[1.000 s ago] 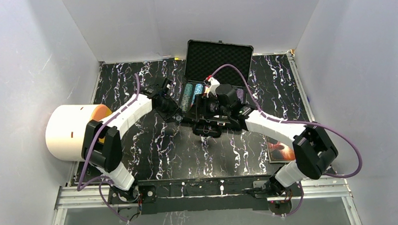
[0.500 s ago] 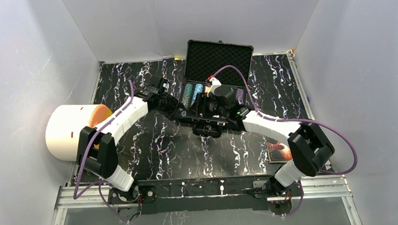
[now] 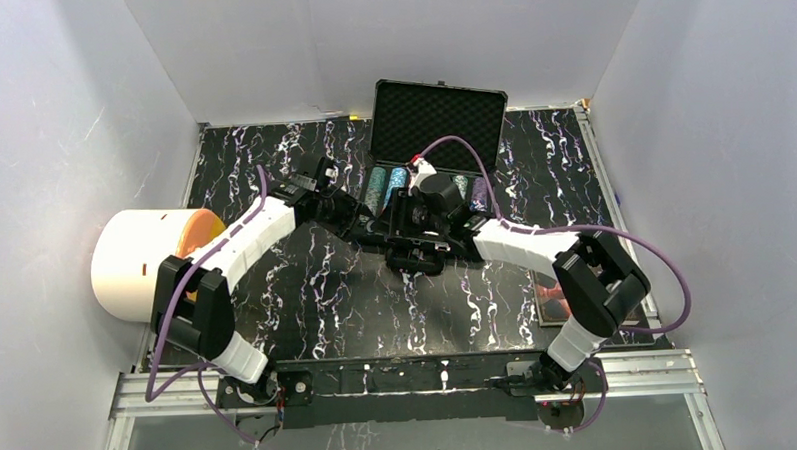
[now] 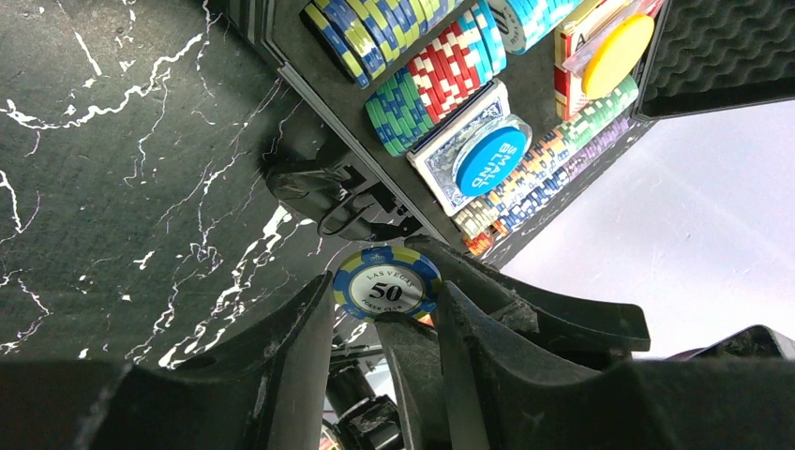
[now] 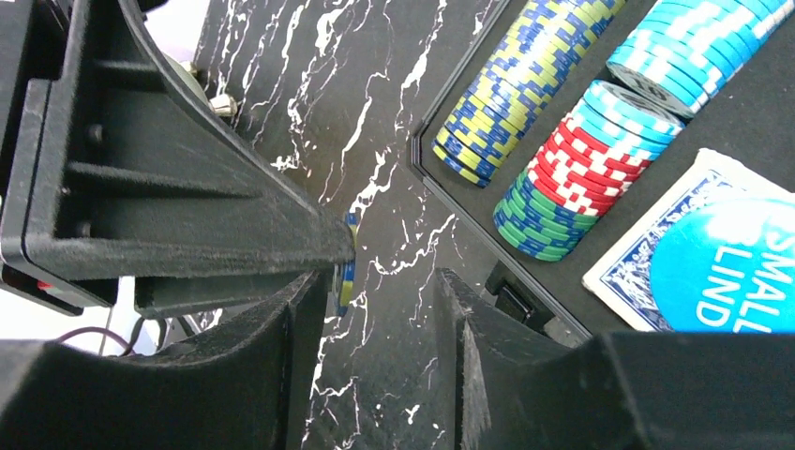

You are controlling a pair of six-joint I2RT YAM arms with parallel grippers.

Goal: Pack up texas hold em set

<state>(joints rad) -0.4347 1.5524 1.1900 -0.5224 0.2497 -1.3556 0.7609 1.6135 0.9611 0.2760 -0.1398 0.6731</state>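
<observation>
Left tool is closed partway on one blue-yellow "50" chip, held over the marbled surface just beside the front edge of the case. Left wrist view shows the chip face-on. Right wrist view shows it only edge-on, at the tip of the left tool's finger. Right tool has its jaws apart with a clear gap and nothing gripped; one finger is right next to the chip.

Top view shows the case open, lid up at the back, both tools meeting at its front; the chip can't be made out there. Both wrist views show chip rows in the tray and a blue disc on the blue deck. Only the left wrist view shows the yellow disc on the red deck. White cylinder is far left.
</observation>
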